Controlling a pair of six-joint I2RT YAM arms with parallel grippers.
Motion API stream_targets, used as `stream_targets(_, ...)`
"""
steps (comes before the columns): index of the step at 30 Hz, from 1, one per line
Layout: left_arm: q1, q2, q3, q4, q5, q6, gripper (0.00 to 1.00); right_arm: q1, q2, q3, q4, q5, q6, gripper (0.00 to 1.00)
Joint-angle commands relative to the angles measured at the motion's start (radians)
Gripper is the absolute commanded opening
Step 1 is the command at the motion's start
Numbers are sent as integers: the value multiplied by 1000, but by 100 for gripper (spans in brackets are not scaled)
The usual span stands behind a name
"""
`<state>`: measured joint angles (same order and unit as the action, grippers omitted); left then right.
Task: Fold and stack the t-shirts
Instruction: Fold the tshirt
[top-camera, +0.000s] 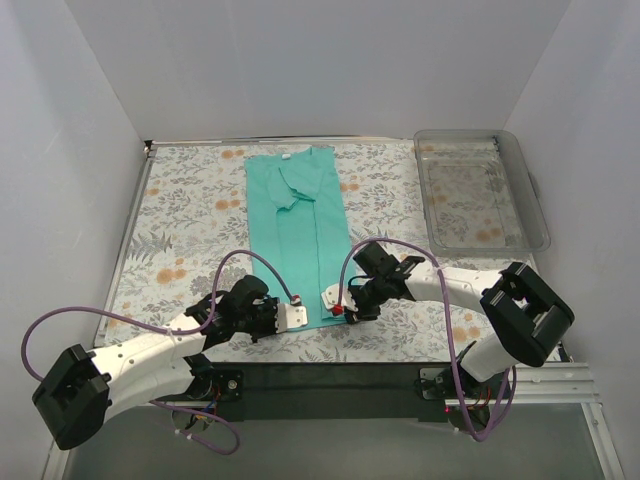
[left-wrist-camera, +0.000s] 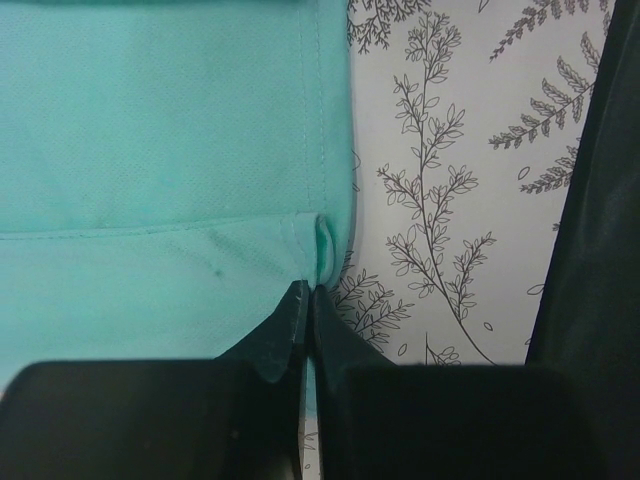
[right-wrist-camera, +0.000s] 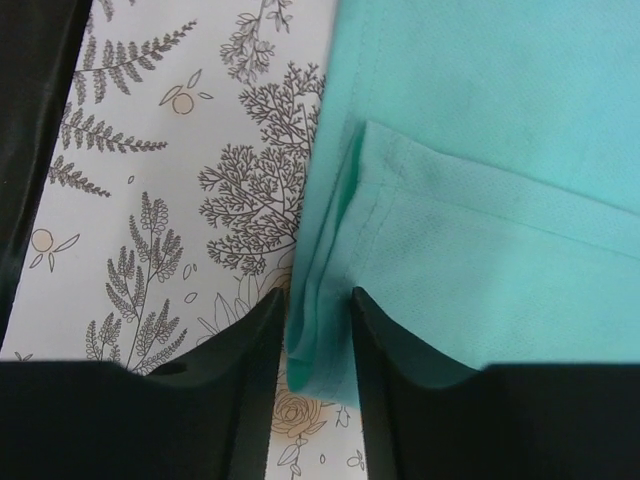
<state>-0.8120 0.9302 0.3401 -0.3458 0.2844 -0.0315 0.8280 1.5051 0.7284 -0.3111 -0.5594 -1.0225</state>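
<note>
Two arms reach in from the near edge of the worktop (top-camera: 190, 200), one on each side, and both end at the near hem of a single teal-green t-shirt (top-camera: 298, 230).

The left gripper (top-camera: 296, 316) sits at the hem's left corner. In its wrist view the fingers (left-wrist-camera: 270, 345) are clenched together on the folded corner of cloth, and a sliver of teal shows in the seam between them.

The right gripper (top-camera: 334, 303) sits at the hem's right corner, close beside the left one. Its two fingers (right-wrist-camera: 250, 380) stand apart, one on each side of the doubled hem edge. The cloth lies in the gap between them, but they are not visibly squeezing it.

There is only one t-shirt. It lies flat on the flower-patterned worktop, roughly centred between the arms, with its sides folded inward to make a narrow strip. The long axis runs straight away from the arms. The hem is nearest them and the collar is at the far end, close to the back edge. One fold line runs along the strip right of centre, and a short sleeve shows tucked near the collar.

One clear plastic tray (top-camera: 540, 215) sits at the far right of the worktop, well apart from the t-shirt.
</note>
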Motion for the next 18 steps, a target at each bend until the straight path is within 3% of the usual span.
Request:
stream_targets(1,-6,-22,4,-13,16,18,0,7,15,-9,29,38,10,33)
stream_targets(3,-6,-24,5,-15,21,18,0,10,17,-9,38,49,16,28)
stream_targets(9,-6,-31,10,-19,35,18,0,10,3,-15,67,56,39,3)
stream_targets(18,-6,-74,23,-27,52,16,0,-16,-69,23,8,-83,45,1)
